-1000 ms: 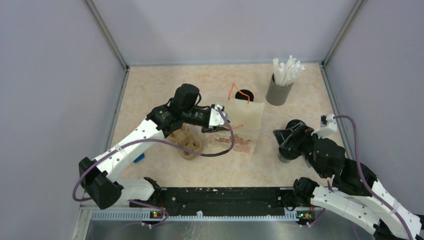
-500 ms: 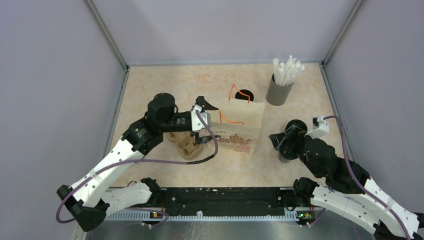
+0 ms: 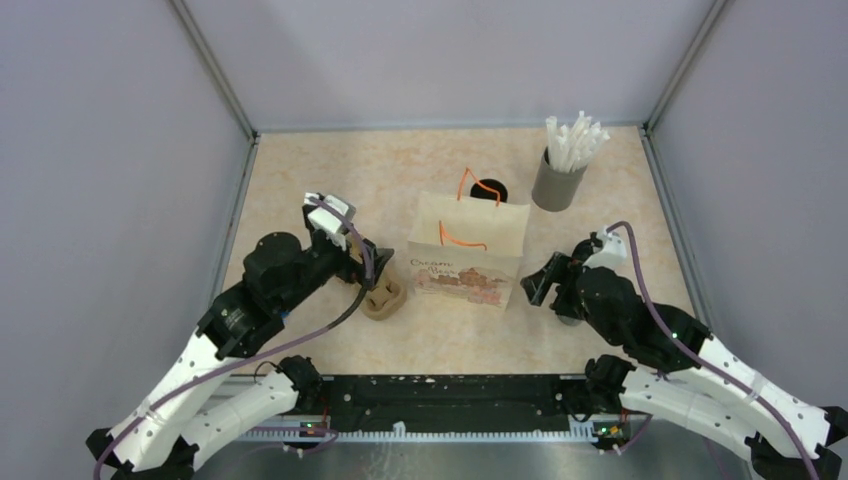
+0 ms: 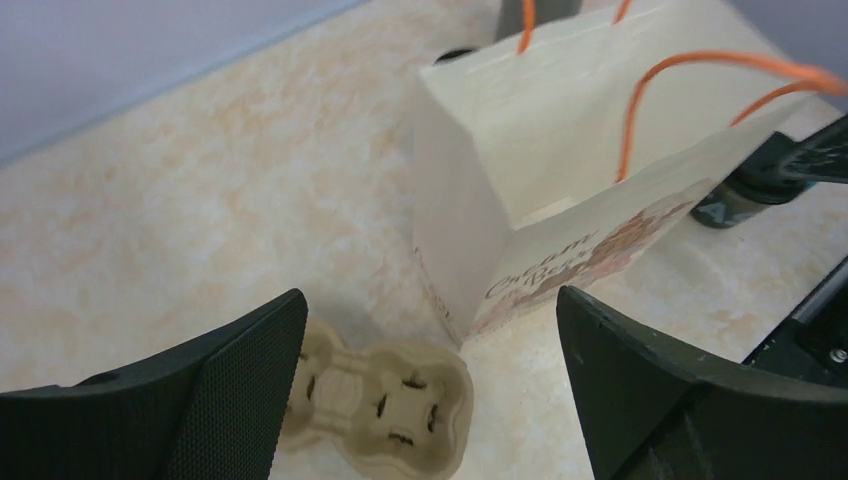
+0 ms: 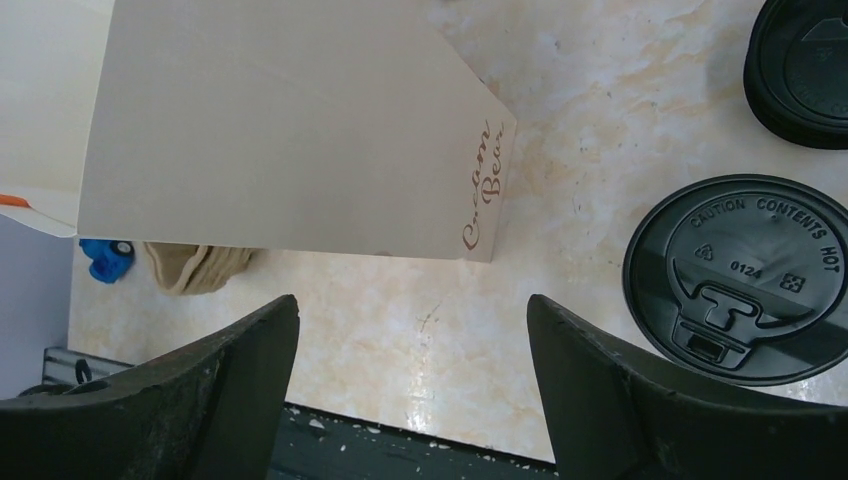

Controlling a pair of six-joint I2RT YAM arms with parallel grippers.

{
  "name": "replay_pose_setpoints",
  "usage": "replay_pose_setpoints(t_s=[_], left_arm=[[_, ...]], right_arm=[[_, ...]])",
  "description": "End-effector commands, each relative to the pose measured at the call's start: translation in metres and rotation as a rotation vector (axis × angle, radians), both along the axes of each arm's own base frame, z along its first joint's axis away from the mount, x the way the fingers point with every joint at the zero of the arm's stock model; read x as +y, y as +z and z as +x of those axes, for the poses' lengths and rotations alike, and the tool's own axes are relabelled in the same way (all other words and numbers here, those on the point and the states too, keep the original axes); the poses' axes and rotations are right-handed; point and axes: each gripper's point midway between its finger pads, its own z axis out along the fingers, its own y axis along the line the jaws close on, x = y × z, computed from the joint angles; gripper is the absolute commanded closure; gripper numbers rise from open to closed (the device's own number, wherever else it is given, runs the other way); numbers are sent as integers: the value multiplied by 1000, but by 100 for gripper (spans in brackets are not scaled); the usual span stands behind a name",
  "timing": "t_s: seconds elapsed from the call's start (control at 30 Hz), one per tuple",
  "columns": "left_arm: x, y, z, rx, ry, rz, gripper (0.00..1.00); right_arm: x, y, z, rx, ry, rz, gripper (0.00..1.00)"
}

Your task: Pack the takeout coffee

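A cream paper bag (image 3: 468, 252) with orange handles stands upright and open mid-table, also showing in the left wrist view (image 4: 520, 190) and the right wrist view (image 5: 270, 120). A brown pulp cup carrier (image 3: 384, 299) lies just left of it, below my left gripper (image 4: 430, 395). That left gripper (image 3: 374, 266) is open and holds nothing. A black-lidded coffee cup (image 5: 745, 278) stands right of the bag, beside my open right gripper (image 5: 410, 390), which hovers over bare table (image 3: 538, 286). A second black lid (image 3: 490, 189) shows behind the bag (image 5: 800, 65).
A grey holder (image 3: 556, 183) full of white wrapped straws (image 3: 575, 140) stands at the back right. A small blue object (image 5: 105, 256) lies beyond the carrier (image 5: 195, 266). Grey walls enclose the table on three sides.
My left gripper opened, let go of the bag's mouth and drew back to the left over the carrier. The bag now stands upright. The right arm shifted slightly left.
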Motion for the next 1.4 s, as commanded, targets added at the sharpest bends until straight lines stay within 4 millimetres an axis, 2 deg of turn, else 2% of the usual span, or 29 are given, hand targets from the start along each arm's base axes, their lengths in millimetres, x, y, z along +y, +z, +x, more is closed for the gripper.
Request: replay_pose_setpoints(t_s=[0.0, 0.1, 0.17, 0.27, 0.33, 0.47, 0.53, 0.63, 0.73, 0.87, 0.97, 1.13, 1.37], left_arm=[[43, -64, 22, 208, 382, -42, 1], [60, -84, 35, 252, 571, -94, 1], [62, -100, 40, 319, 662, -144, 1], [69, -129, 40, 504, 900, -251, 1], [78, -138, 35, 580, 1036, -258, 1], [63, -137, 38, 657, 1036, -247, 3], [60, -125, 39, 663, 1038, -257, 7], [65, -112, 34, 685, 1090, -335, 11], [55, -104, 43, 646, 1013, -382, 19], [58, -125, 39, 717, 1113, -442, 22], [56, -143, 39, 759, 1166, -452, 22], [53, -173, 48, 798, 1227, -497, 25], [58, -202, 54, 833, 1316, -406, 29]], right_arm=[[12, 3, -5, -1, 81, -6, 18], [15, 4, -7, -18, 119, -4, 18], [16, 4, -8, -26, 144, -16, 18], [21, 4, -17, -19, 215, -21, 18], [21, 3, -24, 3, 241, -16, 18], [23, 13, -40, 60, 277, 47, 18], [26, 31, -44, 46, 297, 89, 18], [20, 54, -43, 46, 257, 107, 19], [13, 80, -40, 25, 214, 122, 19], [2, 97, -35, 24, 140, 124, 19], [4, 105, -34, 26, 136, 131, 19], [10, 110, -28, 12, 163, 74, 20], [-2, 116, -22, -53, 157, -3, 20]])
